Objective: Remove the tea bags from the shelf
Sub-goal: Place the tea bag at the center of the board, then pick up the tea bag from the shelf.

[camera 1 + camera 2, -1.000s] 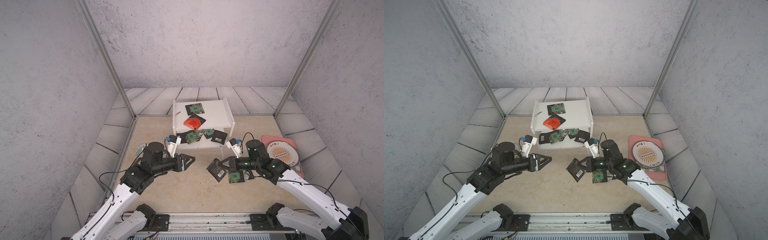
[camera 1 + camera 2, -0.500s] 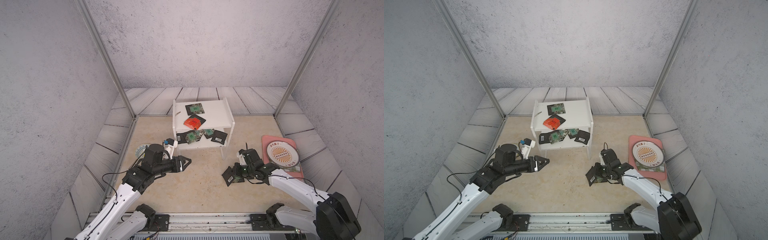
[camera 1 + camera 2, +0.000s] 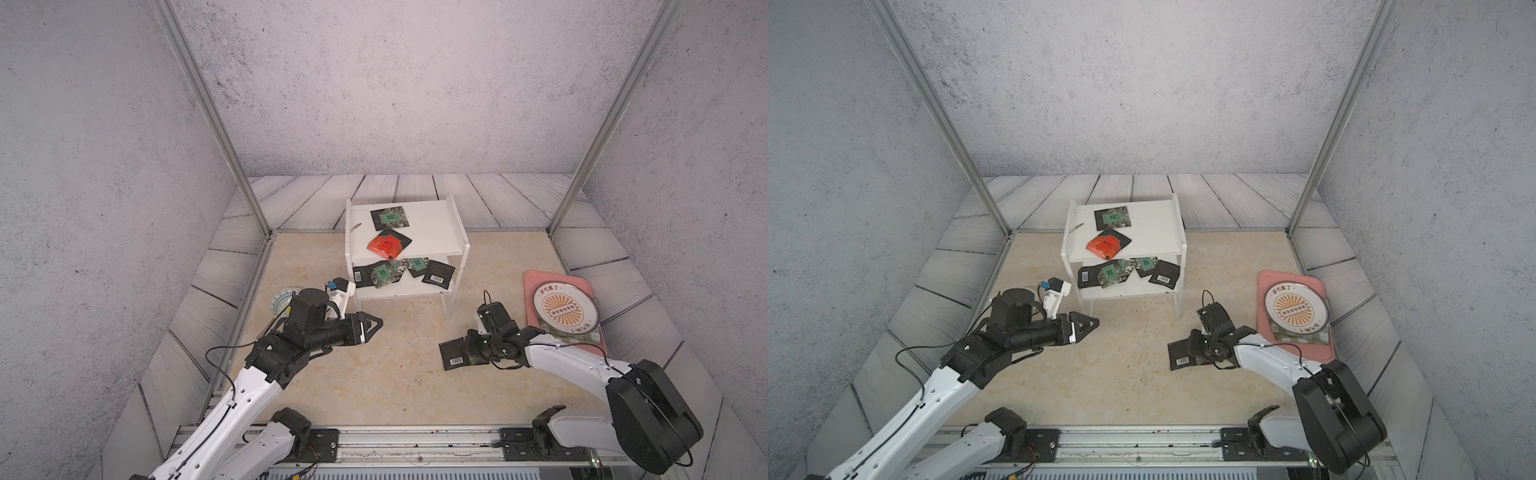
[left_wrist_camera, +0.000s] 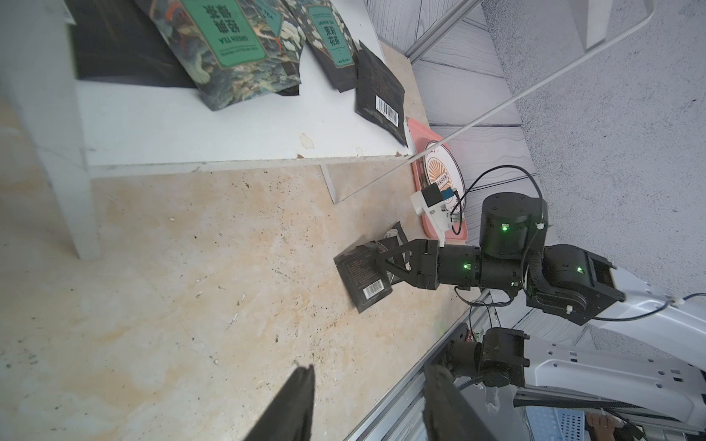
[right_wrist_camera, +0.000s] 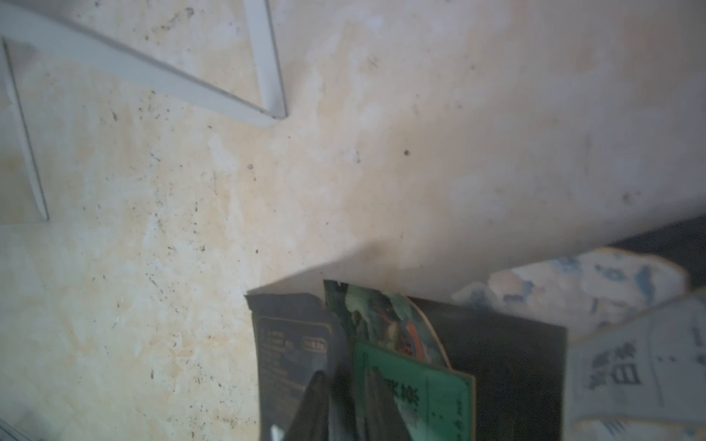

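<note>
The white shelf (image 3: pixel 432 232) (image 3: pixel 1154 232) stands mid-floor. On its top board lie a green-labelled tea bag (image 3: pixel 390 217) and a red-orange one (image 3: pixel 386 244). Several more tea bags (image 3: pixel 390 272) (image 4: pixel 229 57) lie on the lower board. Three tea bags (image 3: pixel 455 353) (image 3: pixel 1181 353) (image 4: pixel 365 278) rest flat on the floor, in front of the shelf and to its right. My right gripper (image 3: pixel 465 347) (image 5: pixel 345 385) is low over them, jaws a little apart, tips on the black one (image 5: pixel 290 343) and the green one (image 5: pixel 416 385). My left gripper (image 3: pixel 374 324) (image 4: pixel 368 382) hovers open and empty, in front of the shelf and to its left.
A pink tray (image 3: pixel 557 275) with a round plate (image 3: pixel 565 309) lies at the right, close behind my right wrist. A small patterned dish (image 3: pixel 282 299) sits by the left wall. Metal frame posts and the front rail (image 3: pixel 415 444) bound the floor.
My right arm has come down from mid-air and laid the black tea bag on the floor, and its jaws have parted slightly. The left arm has barely shifted.
</note>
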Robot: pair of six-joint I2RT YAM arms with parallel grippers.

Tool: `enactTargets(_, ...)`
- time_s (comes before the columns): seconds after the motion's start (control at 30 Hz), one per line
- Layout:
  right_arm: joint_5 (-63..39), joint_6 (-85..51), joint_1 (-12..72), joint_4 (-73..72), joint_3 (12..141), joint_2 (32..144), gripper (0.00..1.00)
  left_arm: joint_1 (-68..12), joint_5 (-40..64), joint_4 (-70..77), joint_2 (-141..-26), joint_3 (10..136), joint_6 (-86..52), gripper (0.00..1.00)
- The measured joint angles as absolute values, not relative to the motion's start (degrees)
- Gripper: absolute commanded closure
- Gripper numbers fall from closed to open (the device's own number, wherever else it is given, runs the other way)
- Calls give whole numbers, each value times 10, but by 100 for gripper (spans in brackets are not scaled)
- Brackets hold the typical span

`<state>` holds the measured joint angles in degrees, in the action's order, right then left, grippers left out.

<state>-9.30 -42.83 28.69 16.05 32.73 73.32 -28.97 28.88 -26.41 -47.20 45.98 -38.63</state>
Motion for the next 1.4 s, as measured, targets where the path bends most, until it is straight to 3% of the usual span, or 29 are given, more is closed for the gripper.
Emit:
enactTargets(0.43, -58, -384, 287, 293, 378, 619, 66, -281, 283, -271, -470, 463, -386, 49)
enactTargets(0.57, -58, -349, 287, 347, 449, 575, 63, -274, 274, -292, -470, 490, -384, 46)
enactTargets(0.7, -60, -307, 295, 399, 544, 557, 54, -270, 259, -328, -475, 559, -372, 46)
enactTargets(0.97, -67, -186, 361, 471, 767, 611, 46, -243, 209, -405, -503, 693, -351, 42)
enactTargets(1.03, -70, -154, 376, 478, 815, 637, 28, -231, 200, -425, -513, 717, -348, 34)
enactTargets(1.07, -72, -134, 381, 481, 834, 649, 2, -225, 192, -439, -519, 732, -348, 33)
enactTargets(1.4, -104, 24, 424, 481, 1007, 785, 1, -177, 142, -492, -590, 842, -350, 33)
